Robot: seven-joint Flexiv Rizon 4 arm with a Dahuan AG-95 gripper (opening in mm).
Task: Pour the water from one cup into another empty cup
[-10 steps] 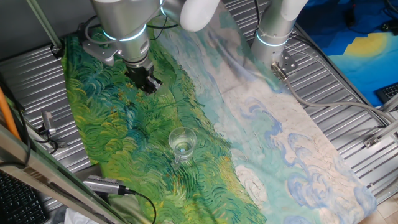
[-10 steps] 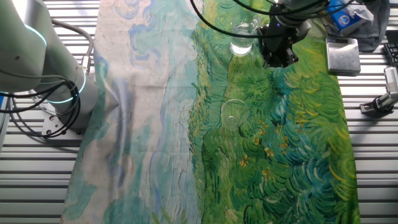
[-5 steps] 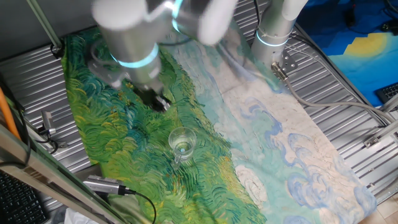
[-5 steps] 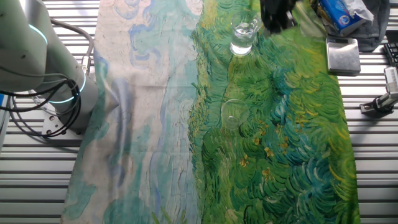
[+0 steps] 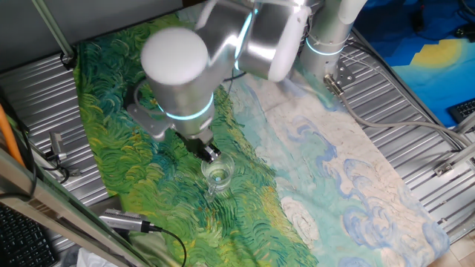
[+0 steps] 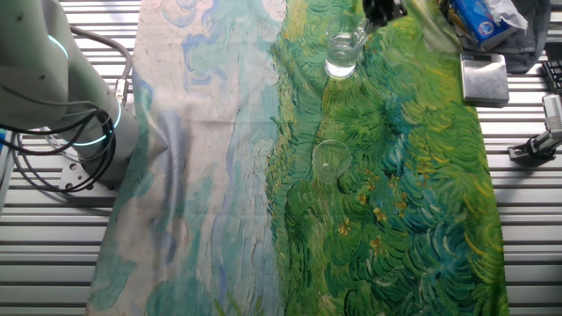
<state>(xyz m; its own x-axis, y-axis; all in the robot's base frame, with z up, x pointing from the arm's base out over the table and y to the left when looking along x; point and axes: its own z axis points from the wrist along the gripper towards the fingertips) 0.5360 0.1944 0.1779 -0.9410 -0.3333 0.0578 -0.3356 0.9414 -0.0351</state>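
I see the tool has swung across towards the small clear glass cup holding water, its tip higher than the rim. I cannot tell whether its jaws are parted. A second clear glass cup stands apart on the desk's green painted cloth.

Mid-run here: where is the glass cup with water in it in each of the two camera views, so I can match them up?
One fixed view: the water cup sits low, left of centre, right under the gripper.
The other fixed view: the water cup is at the top, right of centre, with the gripper at the top edge beside it.
Shared landmark: the green painted half of the tablecloth, which the cup stands on.
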